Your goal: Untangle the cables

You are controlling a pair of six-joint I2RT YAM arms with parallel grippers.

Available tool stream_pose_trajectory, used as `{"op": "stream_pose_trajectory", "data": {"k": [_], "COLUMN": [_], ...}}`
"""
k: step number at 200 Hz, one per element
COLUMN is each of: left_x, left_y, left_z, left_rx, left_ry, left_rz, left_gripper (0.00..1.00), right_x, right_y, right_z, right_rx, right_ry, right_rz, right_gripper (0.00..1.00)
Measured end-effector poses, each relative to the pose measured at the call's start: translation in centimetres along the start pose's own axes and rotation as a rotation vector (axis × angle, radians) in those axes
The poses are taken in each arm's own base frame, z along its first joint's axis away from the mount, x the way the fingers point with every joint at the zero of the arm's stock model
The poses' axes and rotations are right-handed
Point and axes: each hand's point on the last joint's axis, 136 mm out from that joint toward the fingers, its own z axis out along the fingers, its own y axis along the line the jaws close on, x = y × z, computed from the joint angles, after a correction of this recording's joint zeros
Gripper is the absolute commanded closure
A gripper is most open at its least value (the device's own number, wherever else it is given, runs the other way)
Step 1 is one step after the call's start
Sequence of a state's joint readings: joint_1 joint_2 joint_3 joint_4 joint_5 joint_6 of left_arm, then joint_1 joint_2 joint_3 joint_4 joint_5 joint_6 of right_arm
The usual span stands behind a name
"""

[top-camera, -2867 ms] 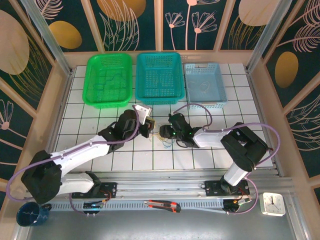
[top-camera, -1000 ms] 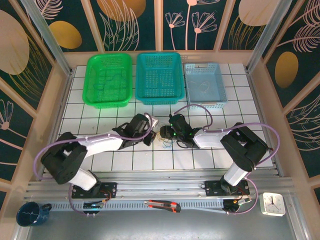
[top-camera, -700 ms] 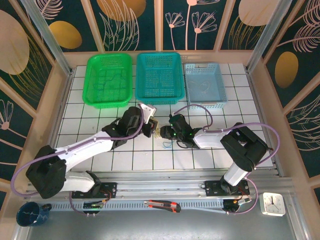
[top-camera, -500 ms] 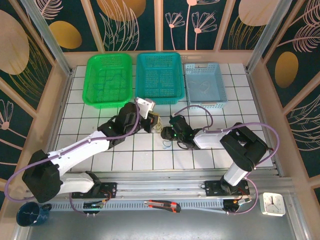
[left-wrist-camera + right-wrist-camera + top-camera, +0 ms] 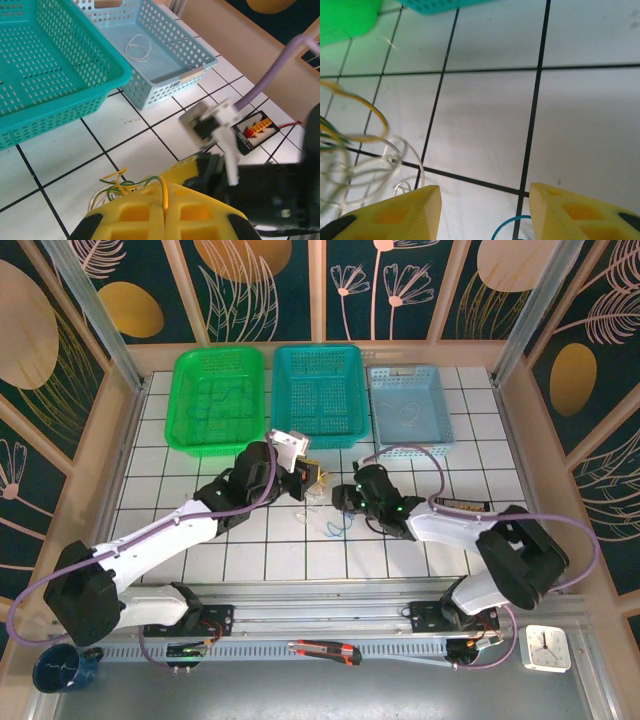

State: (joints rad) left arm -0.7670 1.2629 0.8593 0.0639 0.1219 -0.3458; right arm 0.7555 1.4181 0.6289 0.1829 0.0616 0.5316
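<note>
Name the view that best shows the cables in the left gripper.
Left wrist: the cables, yellow and green, emerge from the shut left gripper. Top external gives a tiny clump between the arms; right wrist catches blurred loops at its left edge.

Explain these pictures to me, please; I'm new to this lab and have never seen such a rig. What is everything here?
Two robot arms, the left arm and the right arm, are bolted at the near edge of a tiled table. One picture looks down from above. The other two come from a camera on each wrist, so the yellow fingers there belong to that arm's tool. The left tool is shut, pinching thin yellow and green wires. The right tool is open, low over the tiles, beside white wire loops. At the far side stand a green basket, a teal basket and a pale blue basket holding one white loop.
</note>
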Motion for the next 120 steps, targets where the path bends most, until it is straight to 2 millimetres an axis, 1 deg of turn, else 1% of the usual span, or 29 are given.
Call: {"op": "stream_pose_trajectory", "data": {"k": [30,51,65,81,97,120], "left_x": [0.9,1.2,1.4,1.7,2.2,2.6], "left_y": [0.4,0.5,0.6,0.7,0.7,0.5], "left_z": [0.6,0.9,1.1,1.4,1.7,1.9], "left_rx": [-0.009,-0.011,-0.013,-0.011,-0.005,0.009], "left_ry": [0.027,0.035,0.041,0.052,0.068,0.083], "left_rz": [-0.004,-0.006,-0.01,-0.015,-0.024,-0.037], "left_gripper": [1.0,1.0,1.0,1.0,1.0,1.0], "right_x": [-1.5,-2.2,-2.4,-2.6,-2.8,-3.1], "right_y": [0.6,1.6,2.3,3.3,4.2,5.5], "right_z": [-2.1,-3.8,-5.0,-6.2,-7.0,-7.6], "right_rx": [-0.03,-0.094,-0.151,-0.219,-0.275,-0.332], "right_ry": [-0.054,-0.097,-0.131,-0.173,-0.203,-0.23], "right_rz": [-0.027,-0.068,-0.101,-0.139,-0.174,-0.217], "right_gripper": [0.5,0.5,0.47,0.46,0.45,0.45]}}
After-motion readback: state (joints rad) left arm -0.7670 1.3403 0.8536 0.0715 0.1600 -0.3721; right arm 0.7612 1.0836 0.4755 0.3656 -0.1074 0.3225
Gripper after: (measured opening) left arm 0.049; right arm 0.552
